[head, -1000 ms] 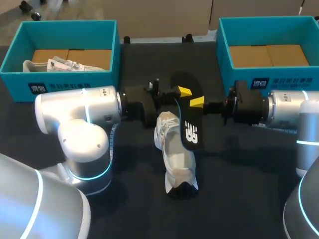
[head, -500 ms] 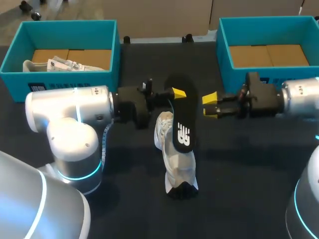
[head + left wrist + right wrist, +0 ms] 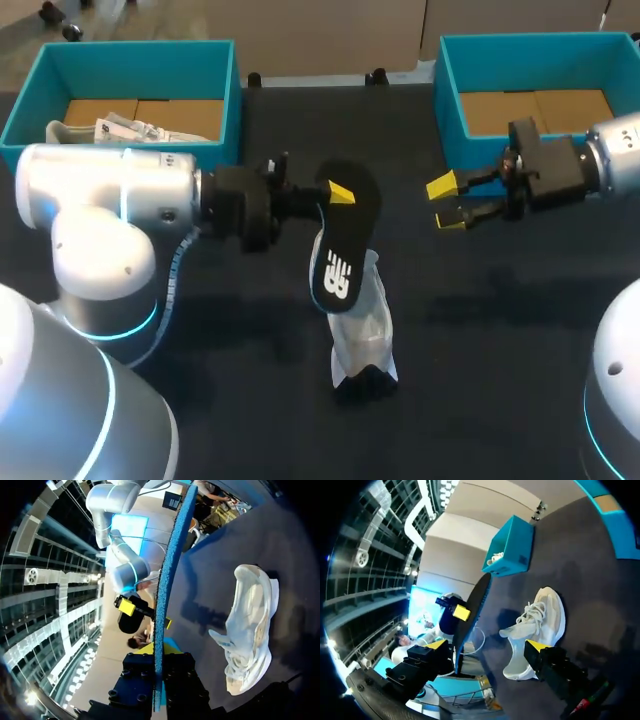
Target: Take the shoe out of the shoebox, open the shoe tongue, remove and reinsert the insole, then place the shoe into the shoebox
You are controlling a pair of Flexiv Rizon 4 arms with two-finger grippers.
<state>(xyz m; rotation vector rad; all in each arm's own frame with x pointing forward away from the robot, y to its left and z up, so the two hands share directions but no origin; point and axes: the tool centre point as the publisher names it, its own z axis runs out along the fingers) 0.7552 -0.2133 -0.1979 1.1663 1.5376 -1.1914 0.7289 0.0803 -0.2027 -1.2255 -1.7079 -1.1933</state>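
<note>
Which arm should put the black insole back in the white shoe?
Probably left: the left pincer grips the insole right by the shoe. The right pincer is open and empty, off to the side.

head: above, looking down | wrists: low, facing each other | shared: shoe [image 3: 366,325]

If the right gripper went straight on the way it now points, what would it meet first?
Probably the black insole held in the left gripper; nothing shows between them, though height is hard to judge.
</note>
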